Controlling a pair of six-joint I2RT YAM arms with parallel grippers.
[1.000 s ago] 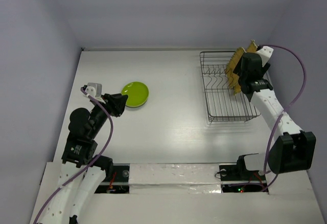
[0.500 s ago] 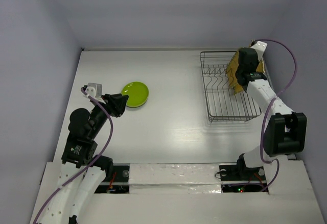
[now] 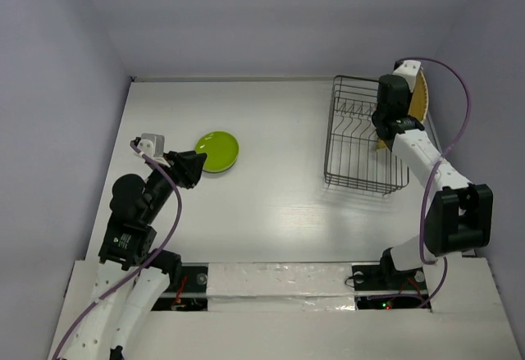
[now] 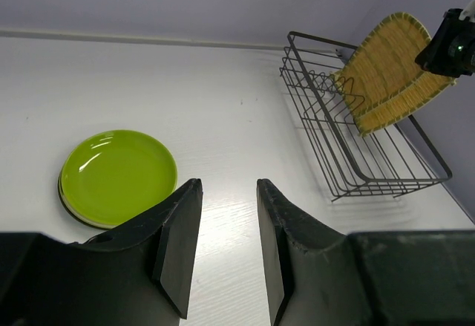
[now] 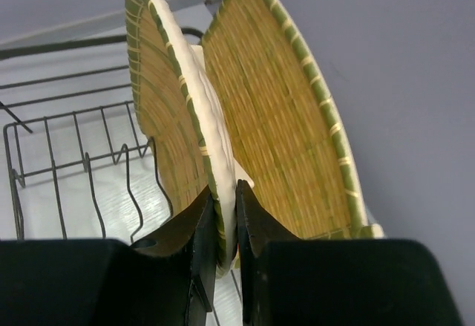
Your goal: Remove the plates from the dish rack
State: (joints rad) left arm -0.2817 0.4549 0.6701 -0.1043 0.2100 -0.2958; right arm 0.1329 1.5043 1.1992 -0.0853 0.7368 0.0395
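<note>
Right now the right pincer (image 5: 224, 196) is squeezed tight on the upper edge of one woven plate (image 5: 167, 111), with a finger on each side of its rim. That plate is straw yellow, with a green and yellow band round the edge and a thick pale rim, and it stands up on its edge. A second woven plate (image 5: 289, 118) of the same kind leans just beside it. The two nearly meet low down and spread apart at the top. Both are at the far right side of the dish rack (image 3: 365, 134) and stick up above its top wire. I cannot tell if their bottoms rest inside it. The rack is made of thin dark wire, with a row of upright prongs along the floor. The left pincer (image 4: 226, 192) is partly open and holds nothing. It hangs over the left part of the table (image 3: 271, 130), near a shiny green plate (image 4: 119, 174). That plate lies flat on top of a small pile (image 4: 68, 201), where a cream rim and a dark rim peek out below. The table is white and a bit glossy, and plain pale purple-grey walls (image 3: 271, 24) close it in at the back and sides.
</note>
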